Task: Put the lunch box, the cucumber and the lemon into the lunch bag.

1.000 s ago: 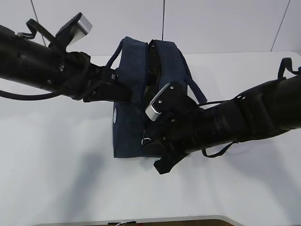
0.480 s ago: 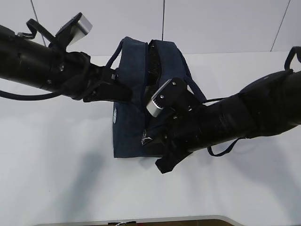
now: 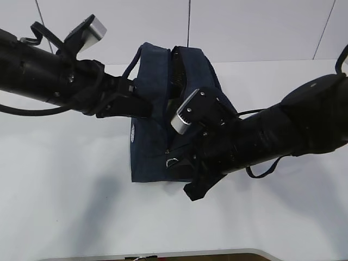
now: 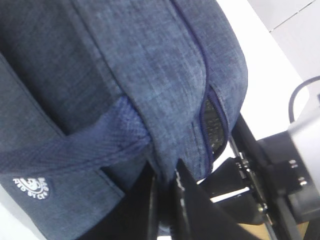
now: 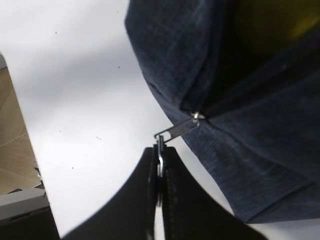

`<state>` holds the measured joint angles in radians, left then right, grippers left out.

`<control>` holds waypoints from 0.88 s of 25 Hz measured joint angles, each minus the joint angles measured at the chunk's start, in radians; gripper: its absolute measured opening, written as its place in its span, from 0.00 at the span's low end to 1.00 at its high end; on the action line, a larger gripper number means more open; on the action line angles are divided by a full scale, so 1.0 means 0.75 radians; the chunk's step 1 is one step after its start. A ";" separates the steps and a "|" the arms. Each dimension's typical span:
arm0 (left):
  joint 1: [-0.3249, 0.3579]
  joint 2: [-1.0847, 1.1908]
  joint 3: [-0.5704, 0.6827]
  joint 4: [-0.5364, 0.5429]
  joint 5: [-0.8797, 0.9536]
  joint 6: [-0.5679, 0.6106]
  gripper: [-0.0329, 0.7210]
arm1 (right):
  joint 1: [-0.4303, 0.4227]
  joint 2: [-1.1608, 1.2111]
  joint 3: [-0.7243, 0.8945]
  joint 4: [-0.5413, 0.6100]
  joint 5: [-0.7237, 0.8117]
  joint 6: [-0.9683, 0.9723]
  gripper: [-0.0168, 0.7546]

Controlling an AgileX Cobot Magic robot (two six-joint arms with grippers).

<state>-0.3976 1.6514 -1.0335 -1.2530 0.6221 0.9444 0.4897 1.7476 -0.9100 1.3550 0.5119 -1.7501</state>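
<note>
The dark navy lunch bag (image 3: 155,92) stands mid-table, its top zipper partly open (image 4: 212,120). My left gripper (image 3: 145,107) is shut on a fold of the bag's fabric at its left side (image 4: 165,175). My right gripper (image 3: 176,163) is shut on the metal ring pull (image 5: 160,145) at the bag's front lower corner, with the zipper slider (image 5: 196,118) just beyond it. A blurred yellow shape (image 5: 280,20) shows inside the opening; it may be the lemon. The lunch box and the cucumber are out of view.
The white table (image 3: 65,190) surrounds the bag, with its front edge (image 3: 163,253) near the bottom of the exterior view. A black cable (image 3: 228,106) hangs to the right under my right arm. A grey wall stands behind.
My right arm has shifted slightly to the right with the ring pull held. The left arm and the bag have barely moved.
</note>
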 joint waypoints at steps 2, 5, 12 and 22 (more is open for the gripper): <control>0.000 0.000 0.000 0.000 -0.002 0.000 0.03 | 0.000 -0.003 0.000 -0.003 0.002 0.008 0.03; 0.000 0.000 0.000 0.000 -0.003 0.000 0.03 | 0.000 -0.014 0.000 -0.028 0.003 0.030 0.03; 0.000 0.000 0.000 0.000 -0.008 0.000 0.03 | 0.000 -0.061 0.000 -0.077 0.005 0.079 0.03; 0.000 0.000 0.000 0.000 -0.008 0.000 0.03 | 0.000 -0.066 0.000 -0.129 0.014 0.134 0.03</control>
<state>-0.3976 1.6514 -1.0335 -1.2530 0.6163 0.9444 0.4897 1.6979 -0.9100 1.2585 0.5227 -1.6497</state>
